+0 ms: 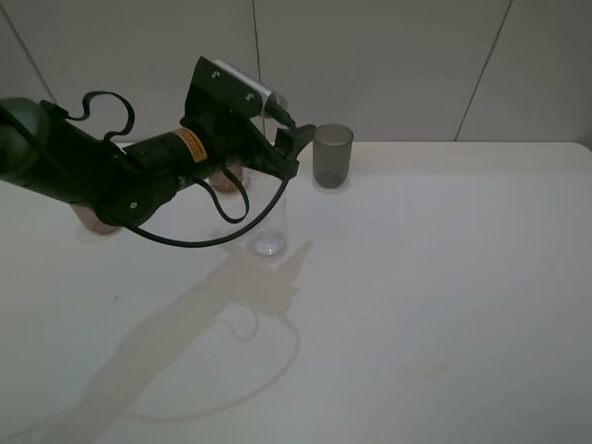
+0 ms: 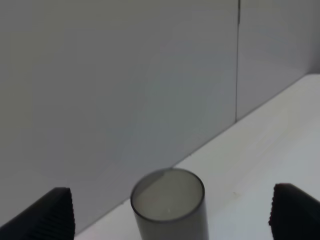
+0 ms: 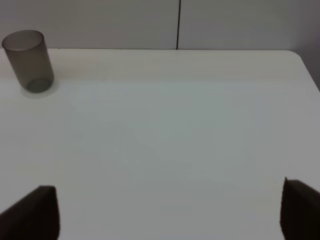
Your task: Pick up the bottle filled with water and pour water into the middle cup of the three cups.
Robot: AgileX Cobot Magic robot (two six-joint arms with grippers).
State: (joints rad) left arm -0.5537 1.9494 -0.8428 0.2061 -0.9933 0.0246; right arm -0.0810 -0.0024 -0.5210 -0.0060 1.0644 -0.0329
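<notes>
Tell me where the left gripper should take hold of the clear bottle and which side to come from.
Grip the bottle around its straight mid-body, below where the shoulders would be, coming in level from the left and front. It stands upright in the open, and the smoky-grey cup sits behind it to the right. The left gripper hovers above with fingers wide apart, so it would probably need to drop first.

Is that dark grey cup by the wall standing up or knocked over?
Standing upright. The grey cup rests on its base on the table, open rim facing up, and looks empty inside.
</notes>
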